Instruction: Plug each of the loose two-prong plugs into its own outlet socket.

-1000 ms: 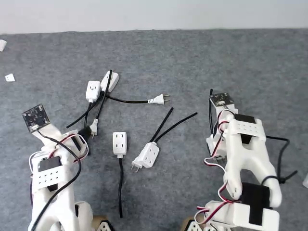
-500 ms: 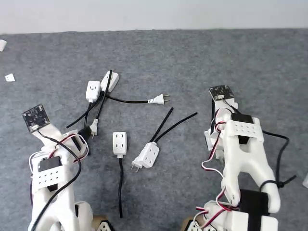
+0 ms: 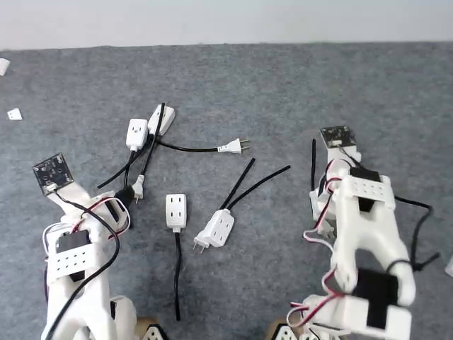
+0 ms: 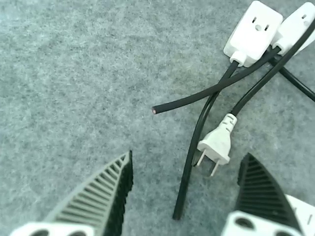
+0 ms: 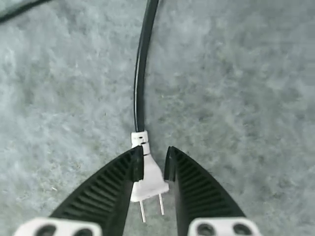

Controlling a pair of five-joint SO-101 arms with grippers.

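High view: cords [image 3: 187,149] and sockets [image 3: 175,211] strewn left.
Right gripper [image 5: 153,164] hovers part-open over a plug [image 5: 147,184]; left gripper [image 4: 187,156] gapes empty over a second plug [image 4: 216,145].

On the table [image 3: 283,92], the middle outlet socket [image 3: 175,211] lies with its cord running back toward the arms. A tilted socket block [image 3: 219,228] lies just to its right. Behind it to the left sit a far socket [image 3: 136,133] and, just beside that, a neighbour socket [image 3: 161,119]. A loose plug [image 3: 233,146] lies behind it to the right. A second plug [image 3: 139,188] lies just left of it, near the left gripper [image 4: 187,160]. Well to its right, the right gripper [image 5: 153,157] has a plug [image 5: 147,184] just below its fingers [image 5: 118,182].
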